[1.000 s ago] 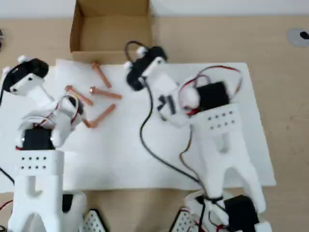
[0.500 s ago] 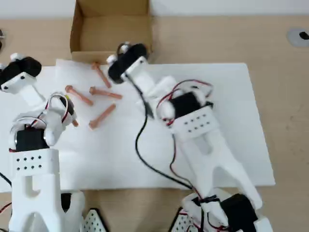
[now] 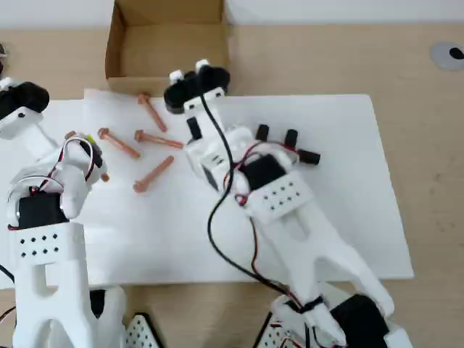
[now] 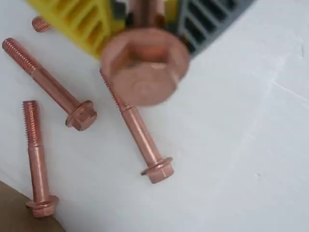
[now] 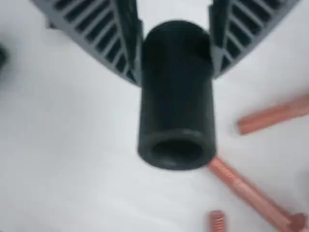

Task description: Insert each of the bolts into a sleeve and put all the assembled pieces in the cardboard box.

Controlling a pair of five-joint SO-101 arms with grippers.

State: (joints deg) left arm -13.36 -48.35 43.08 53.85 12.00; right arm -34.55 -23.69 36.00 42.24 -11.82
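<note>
The held bolt (image 4: 145,67) is blurred, its head hiding part of a loose bolt's shank. The cardboard box (image 3: 113,47) runs off the high view's top edge. The blurred sleeve (image 5: 176,96) covers one end of a loose bolt (image 5: 251,193).

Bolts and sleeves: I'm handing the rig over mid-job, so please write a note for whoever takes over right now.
Left gripper: shut on a bolt, over the white sheet.
Right gripper: shut on a black sleeve.
On the sheet: four loose bolts and three loose sleeves.
Cardboard box: nothing in it.
Done: no piece assembled yet.
Left: join the held pair, assemble the others, box them all.
</note>
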